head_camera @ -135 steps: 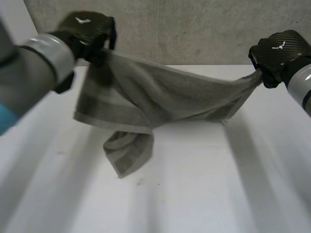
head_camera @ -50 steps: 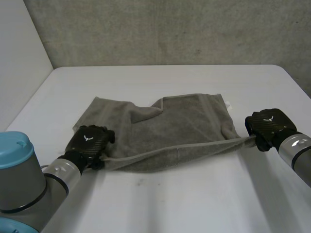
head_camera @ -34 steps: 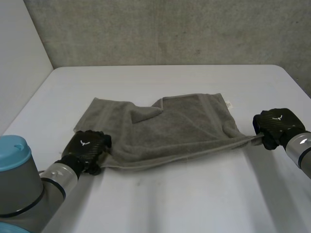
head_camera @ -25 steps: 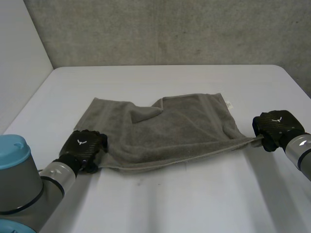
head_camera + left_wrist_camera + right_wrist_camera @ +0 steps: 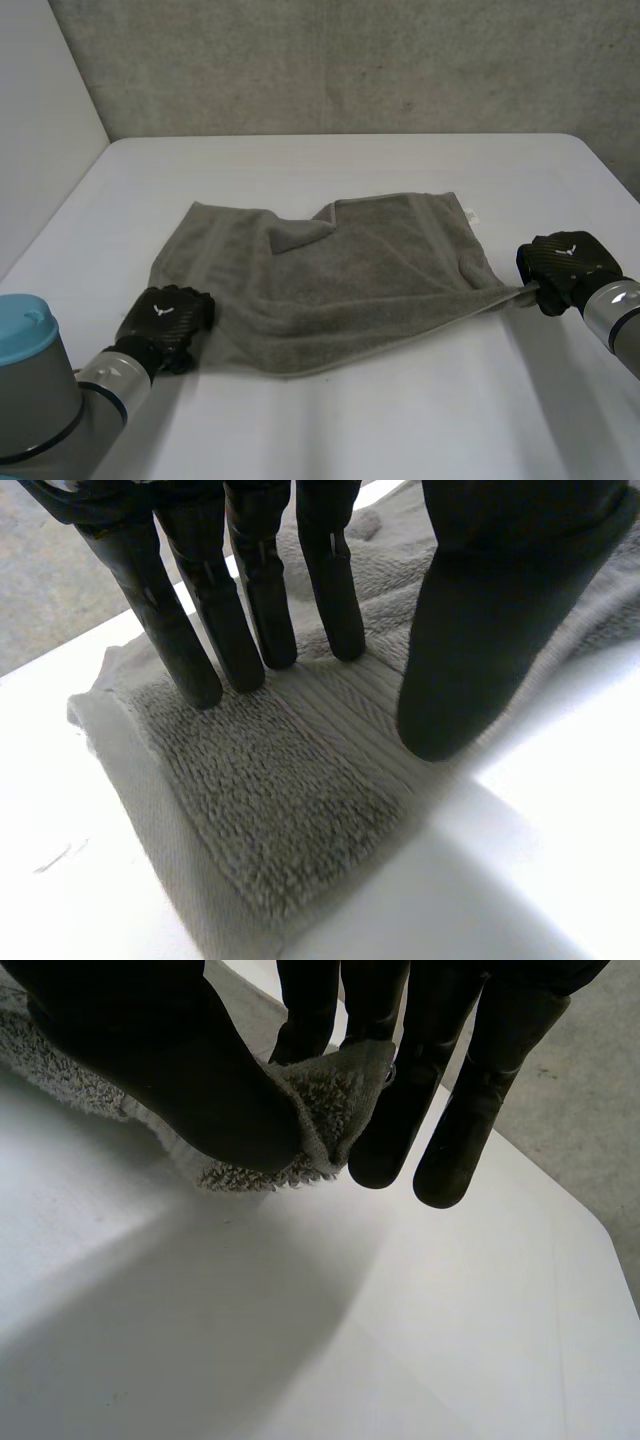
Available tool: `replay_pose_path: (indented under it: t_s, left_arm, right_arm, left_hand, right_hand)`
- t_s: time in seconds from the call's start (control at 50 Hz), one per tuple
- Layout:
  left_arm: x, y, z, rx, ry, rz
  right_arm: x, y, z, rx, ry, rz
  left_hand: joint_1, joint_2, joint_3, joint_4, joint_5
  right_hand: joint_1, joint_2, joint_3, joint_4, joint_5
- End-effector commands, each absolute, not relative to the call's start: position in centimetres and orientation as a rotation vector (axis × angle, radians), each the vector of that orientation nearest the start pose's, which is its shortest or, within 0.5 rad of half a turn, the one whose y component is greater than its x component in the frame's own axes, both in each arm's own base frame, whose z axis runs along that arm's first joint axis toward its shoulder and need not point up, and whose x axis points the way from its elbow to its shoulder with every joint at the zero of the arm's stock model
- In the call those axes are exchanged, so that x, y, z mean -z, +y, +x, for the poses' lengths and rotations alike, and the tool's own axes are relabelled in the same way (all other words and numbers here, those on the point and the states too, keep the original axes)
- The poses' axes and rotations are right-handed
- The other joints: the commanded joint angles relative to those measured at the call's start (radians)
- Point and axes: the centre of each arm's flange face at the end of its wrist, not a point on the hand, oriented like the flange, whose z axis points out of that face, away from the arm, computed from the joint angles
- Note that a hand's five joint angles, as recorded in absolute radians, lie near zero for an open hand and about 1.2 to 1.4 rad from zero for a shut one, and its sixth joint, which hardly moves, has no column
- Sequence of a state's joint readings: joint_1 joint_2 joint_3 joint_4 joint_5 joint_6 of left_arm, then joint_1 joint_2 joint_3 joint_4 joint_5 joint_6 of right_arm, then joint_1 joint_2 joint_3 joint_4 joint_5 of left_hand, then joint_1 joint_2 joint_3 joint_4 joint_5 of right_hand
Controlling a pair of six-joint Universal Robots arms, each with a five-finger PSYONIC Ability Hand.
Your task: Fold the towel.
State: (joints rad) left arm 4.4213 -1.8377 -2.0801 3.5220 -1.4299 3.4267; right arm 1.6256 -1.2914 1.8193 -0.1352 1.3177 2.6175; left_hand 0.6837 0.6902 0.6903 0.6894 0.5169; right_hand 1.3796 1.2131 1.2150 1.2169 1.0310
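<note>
Left hand (image 5: pixel 165 316), right hand (image 5: pixel 565 265), one towel (image 5: pixel 340 280).
Left flat with straight fingers on a near corner; right pinching the other near corner against its thumb.

Looped terry-cloth towel (image 5: pixel 350 280), smooth matt table (image 5: pixel 400 420), rough concrete wall (image 5: pixel 350 60)

no legible text, no readable numbers

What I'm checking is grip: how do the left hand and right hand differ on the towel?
The left hand lays straight fingers on a flat towel corner; the right hand pinches its corner between thumb and fingers. The left hand's corner lies spread on the table; the right hand's is bunched. Both are at towel corners.
</note>
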Motion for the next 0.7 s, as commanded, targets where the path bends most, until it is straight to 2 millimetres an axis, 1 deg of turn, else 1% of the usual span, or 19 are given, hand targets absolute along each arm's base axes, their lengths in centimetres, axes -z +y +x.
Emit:
replay_pose_path:
  t_s: [0.02, 0.04, 0.12, 0.18, 0.3, 0.48, 0.62, 0.7]
  left_arm:
    - [-12.4, -20.6, -22.3, 1.817, 2.568, 0.952]
    - [-12.4, -20.5, -22.5, 1.82, 2.567, 0.963]
    - [-12.1, -20.1, -22.9, 1.811, 2.569, 0.998]
    - [-12.0, -20.2, -22.9, 1.811, 2.568, 1.002]
    - [-11.3, -20.4, -23.2, 1.784, 2.583, 1.021]
    - [-10.9, -21.4, -23.7, 1.793, 2.583, 1.011]
    - [-11.6, -22.2, -24.3, 1.854, 2.55, 1.004]
    - [-12.1, -23.1, -24.4, 1.923, 2.495, 0.985]
  right_arm:
    - [-16.5, -29.1, 17.1, 1.786, 2.462, -0.97]
    - [-16.5, -29.1, 17.1, 1.786, 2.462, -0.97]
    - [-16.4, -29.2, 17.1, 1.784, 2.463, -0.97]
    - [-16.4, -29.2, 17.1, 1.782, 2.464, -0.972]
    - [-16.2, -29.2, 17.1, 1.772, 2.469, -0.978]
    - [-16.0, -29.2, 17.1, 1.767, 2.472, -0.985]
    - [-16.0, -29.1, 17.1, 1.765, 2.471, -0.989]
    - [-16.0, -29.2, 17.1, 1.768, 2.472, -0.989]
  left_hand:
    - [-0.059, -0.066, -0.066, -0.065, -0.067]
    - [-0.094, -0.101, -0.101, -0.1, -0.102]
    - [-0.094, -0.101, -0.101, -0.1, -0.102]
    - [-0.091, -0.098, -0.098, -0.097, -0.099]
    - [-0.086, -0.092, -0.092, -0.091, -0.093]
    - [-0.027, -0.034, -0.034, -0.033, -0.035]
    - [0.076, 0.069, 0.069, 0.07, 0.068]
    - [0.146, 0.14, 0.139, 0.14, 0.138]
  right_hand:
    - [0.017, 0.183, 0.181, 0.179, 0.191]
    - [0.017, 0.183, 0.181, 0.179, 0.191]
    - [0.017, 0.183, 0.181, 0.179, 0.191]
    - [0.017, 0.183, 0.181, 0.179, 0.191]
    - [0.017, 0.183, 0.181, 0.179, 0.191]
    - [0.017, 0.183, 0.181, 0.179, 0.191]
    - [0.017, 0.183, 0.181, 0.179, 0.191]
    - [0.017, 0.183, 0.181, 0.179, 0.191]
